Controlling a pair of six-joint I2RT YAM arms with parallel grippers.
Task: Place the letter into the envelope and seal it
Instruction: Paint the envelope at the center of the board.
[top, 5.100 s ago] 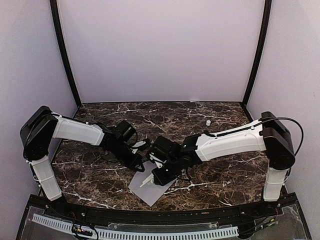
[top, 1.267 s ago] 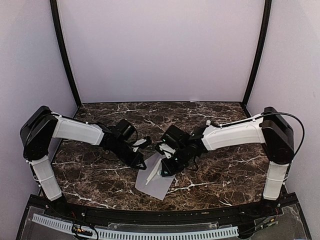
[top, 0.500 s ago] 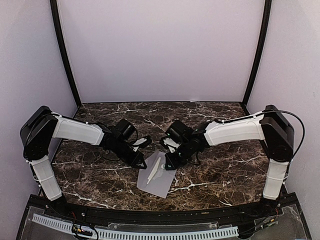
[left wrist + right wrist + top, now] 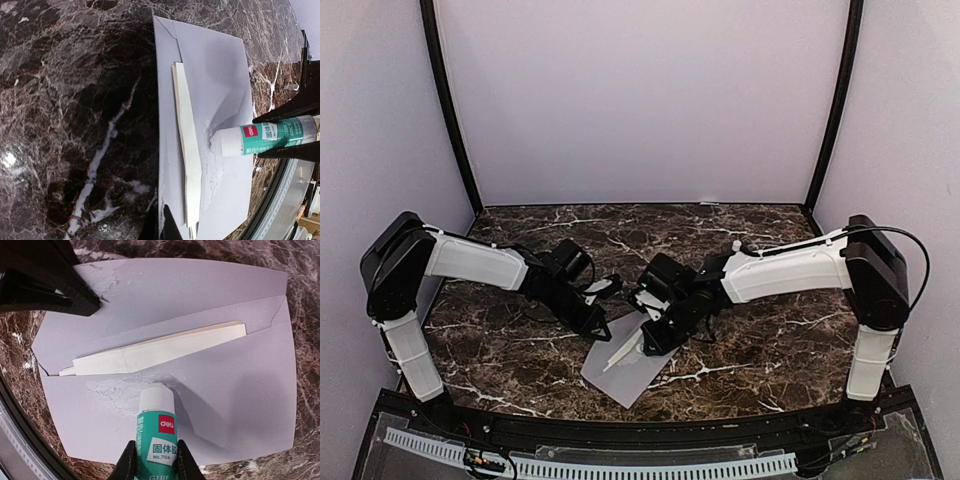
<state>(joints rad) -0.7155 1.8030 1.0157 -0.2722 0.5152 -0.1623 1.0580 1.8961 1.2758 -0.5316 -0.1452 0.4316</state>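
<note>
Right wrist view shows you the right gripper (image 4: 156, 460) squeezing a green and white glue stick (image 4: 156, 427) between its two fingers; the white tip of the stick is pressed down on the envelope (image 4: 235, 390); there are rough white smears on the paper right by the tip; the envelope lies flat on the dark marble table (image 4: 760, 340) with its flap open; the letter (image 4: 150, 354) is folded into a long thin strip and sits in the envelope's mouth, with a cream edge poking out; the glue tip is just beside that edge, not on it; your left gripper (image 4: 86, 301) is closed tight with the edge of the flap between its fingers; its black tip rests on the flap near one corner; the two grippers are near each other, with the letter between them.
</note>
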